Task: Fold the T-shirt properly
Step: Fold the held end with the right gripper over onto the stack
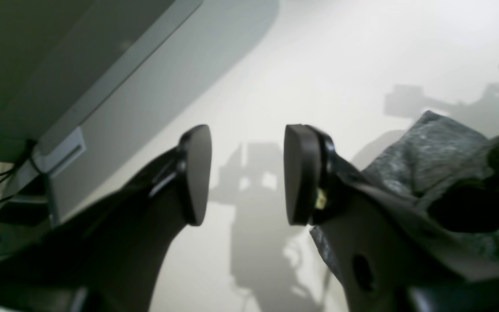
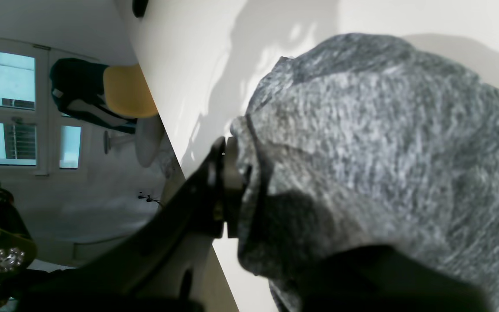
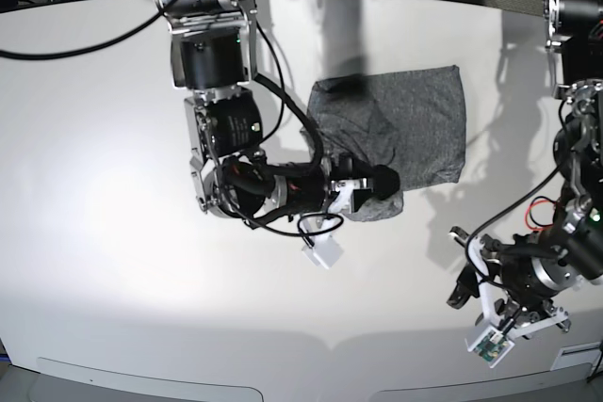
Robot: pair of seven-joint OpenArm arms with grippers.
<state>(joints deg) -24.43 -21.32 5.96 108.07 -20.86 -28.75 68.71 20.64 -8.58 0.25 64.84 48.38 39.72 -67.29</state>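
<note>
The T-shirt is already reduced to a compact, roughly rectangular bundle on the table. One corner is clamped in the right gripper, whose jaws are closed on the fabric, so a final fold appears to remain. The left gripper is held with its jaws apart and empty, well clear of the garment. No legible writing or brand marking is visible.

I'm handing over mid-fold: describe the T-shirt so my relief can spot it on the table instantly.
On the white table, look just right of centre, beside the dark arm that reaches in from the top edge. There lies the T-shirt, a heather-grey, plain knit folded into a rough square. It is the only cloth there, and the right gripper has its jaws shut on its lower left corner.
</note>
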